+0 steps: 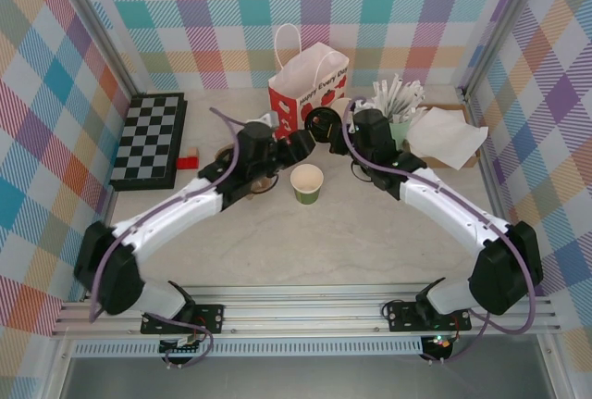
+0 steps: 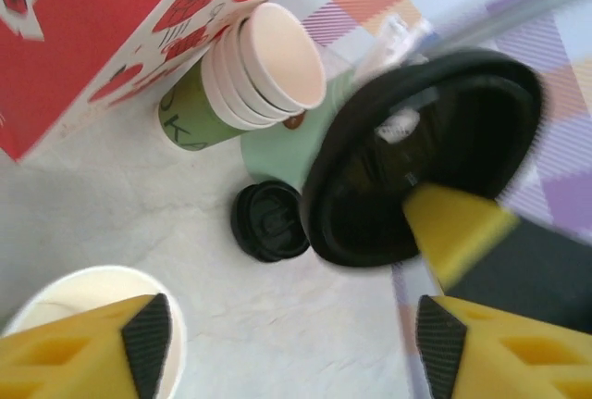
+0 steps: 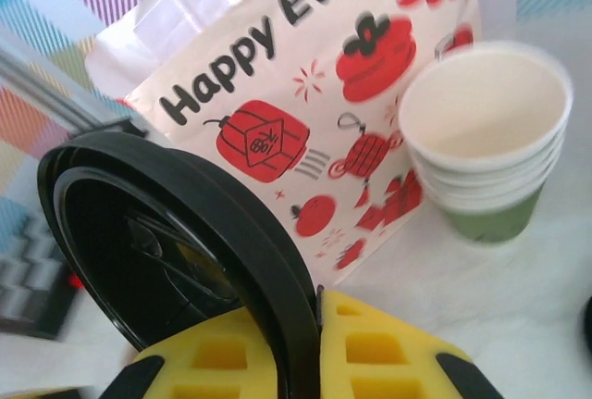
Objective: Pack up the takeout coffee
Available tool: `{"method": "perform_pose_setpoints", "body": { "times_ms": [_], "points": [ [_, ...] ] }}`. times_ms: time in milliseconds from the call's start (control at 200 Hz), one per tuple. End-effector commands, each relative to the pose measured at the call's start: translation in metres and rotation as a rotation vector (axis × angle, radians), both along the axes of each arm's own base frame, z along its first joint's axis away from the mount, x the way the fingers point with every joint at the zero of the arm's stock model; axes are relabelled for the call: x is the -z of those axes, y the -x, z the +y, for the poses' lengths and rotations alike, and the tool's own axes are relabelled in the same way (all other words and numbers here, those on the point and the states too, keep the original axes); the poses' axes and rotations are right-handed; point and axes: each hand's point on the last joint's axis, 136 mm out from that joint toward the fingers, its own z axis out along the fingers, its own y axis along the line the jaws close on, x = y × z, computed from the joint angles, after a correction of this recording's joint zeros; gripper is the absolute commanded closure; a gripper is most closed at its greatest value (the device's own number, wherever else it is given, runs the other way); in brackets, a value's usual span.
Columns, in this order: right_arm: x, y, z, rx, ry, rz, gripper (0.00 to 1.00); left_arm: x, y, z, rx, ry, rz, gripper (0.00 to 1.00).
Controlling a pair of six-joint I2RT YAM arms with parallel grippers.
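One lid [image 3: 139, 232] tight in the right claw [image 3: 305, 353]

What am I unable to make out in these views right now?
- Top view: what, if anything, is in the paper bag, hidden by its walls.
- Left wrist view: the open cup, cut off by the bottom edge and partly covered by a finger of the left hand.
- Right wrist view: whatever lies behind the lid held in the right hand, blocked by that lid.
- Left wrist view: the same lid, blurred.
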Motion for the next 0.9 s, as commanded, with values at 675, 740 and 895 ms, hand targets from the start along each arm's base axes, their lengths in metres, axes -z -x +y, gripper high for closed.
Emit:
{"method": "perform_pose_setpoints", "body": {
  "times_ms": [675,740,895],
  "points": [
    [-0.137,0.178,0.081,-0.778,1.117,-2.037,1.00,-0.100,0.108,0.056,0.564,-0.044,0.141,0.33],
    [-0.140,0.181,0.082,-0.783,1.091,-2.049,1.00,-0.103,0.114,0.054,0.607,-0.026,0.118,0.36],
    [-0.144,0.180,0.084,-0.745,1.063,-2.053,1.00,-0.104,0.122,0.049,0.653,0.016,0.114,0.39]
  ]
}}
